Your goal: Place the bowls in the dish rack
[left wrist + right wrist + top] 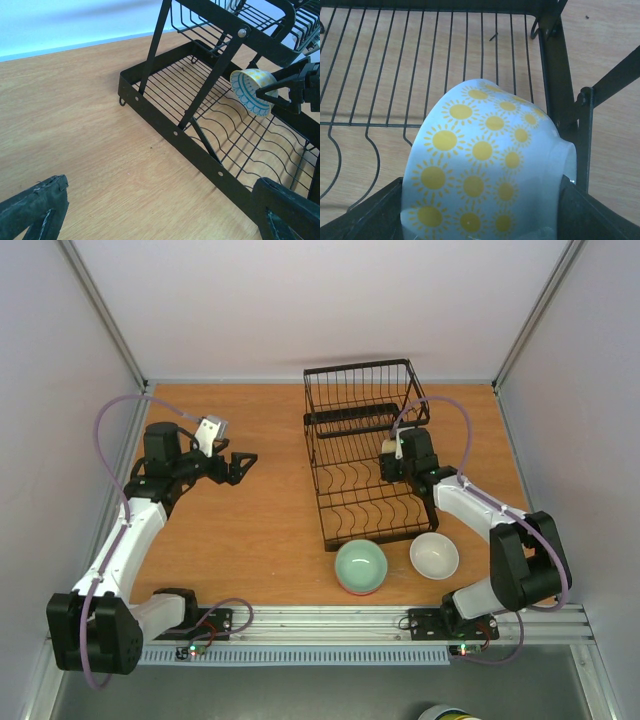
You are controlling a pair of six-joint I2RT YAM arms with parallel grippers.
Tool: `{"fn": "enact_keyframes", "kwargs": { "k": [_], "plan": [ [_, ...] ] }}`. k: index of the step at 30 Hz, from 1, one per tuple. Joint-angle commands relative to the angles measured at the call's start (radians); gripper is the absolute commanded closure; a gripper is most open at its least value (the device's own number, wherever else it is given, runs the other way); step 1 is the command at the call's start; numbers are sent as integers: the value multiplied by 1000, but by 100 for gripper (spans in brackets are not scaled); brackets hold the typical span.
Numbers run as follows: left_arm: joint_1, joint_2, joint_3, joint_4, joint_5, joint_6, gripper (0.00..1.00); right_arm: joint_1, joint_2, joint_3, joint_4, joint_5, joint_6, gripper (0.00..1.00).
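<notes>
The black wire dish rack (345, 455) stands at the table's middle back. My right gripper (393, 462) is shut on a white bowl with yellow suns and a blue rim pattern (485, 175), held on edge over the rack's lower tier; that bowl also shows in the left wrist view (252, 90). A pale green bowl (360, 565) stacked on a red-rimmed one and a plain white bowl (434, 555) sit in front of the rack. My left gripper (243, 462) is open and empty, left of the rack, well above the table (75, 125).
The rack's upright basket section (365, 390) rises at the back. Its black side rail (200, 155) and slanted struts lie well away from my left gripper's fingertips (287, 207). White walls close in the table on three sides.
</notes>
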Motion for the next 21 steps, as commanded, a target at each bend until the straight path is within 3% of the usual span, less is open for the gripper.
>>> {"fn": "enact_keyframes", "kwargs": {
  "k": [1,11,16,21],
  "plan": [
    [6,-23,-10,43,20,-13,1,-30,14,0,-70,-49,45,56],
    [9,-42,-13,42,23,-15,1,-29,101,99,-232,-29,50,53],
    [10,-37,-10,43,36,-23,1,-29,83,115,-304,18,69,38],
    [10,-44,-11,42,37,-25,1,-29,31,114,-352,53,89,31]
  ]
}}
